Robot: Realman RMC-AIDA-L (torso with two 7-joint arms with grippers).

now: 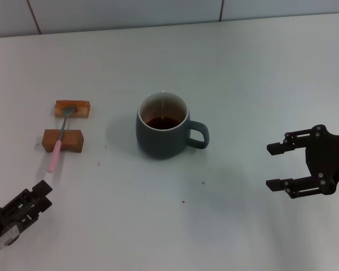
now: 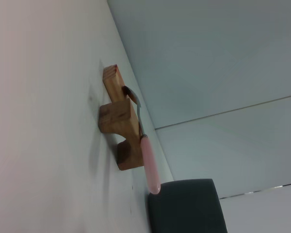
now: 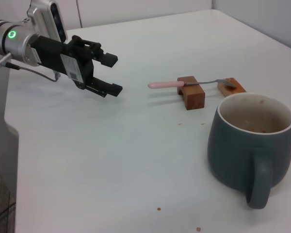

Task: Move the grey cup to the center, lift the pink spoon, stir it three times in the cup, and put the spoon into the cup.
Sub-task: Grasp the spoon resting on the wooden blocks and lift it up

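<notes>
Cup (image 1: pixel 163 134) sat central; left gripper (image 3: pixel 109 74), open and empty, needed a square approach to the spoon (image 1: pixel 60 138) handle.

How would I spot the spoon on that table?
Start at the grey cup in the middle of the white table, then look towards the robot's left. The pink spoon lies across two wooden blocks, the only slim thing with a pink handle.

Blue-grey cup (image 1: pixel 163 135) cream inside, pink-handled grey spoon (image 1: pixel 60 137), brown blocks (image 1: pixel 62 140), white table (image 1: pixel 243 73)
</notes>
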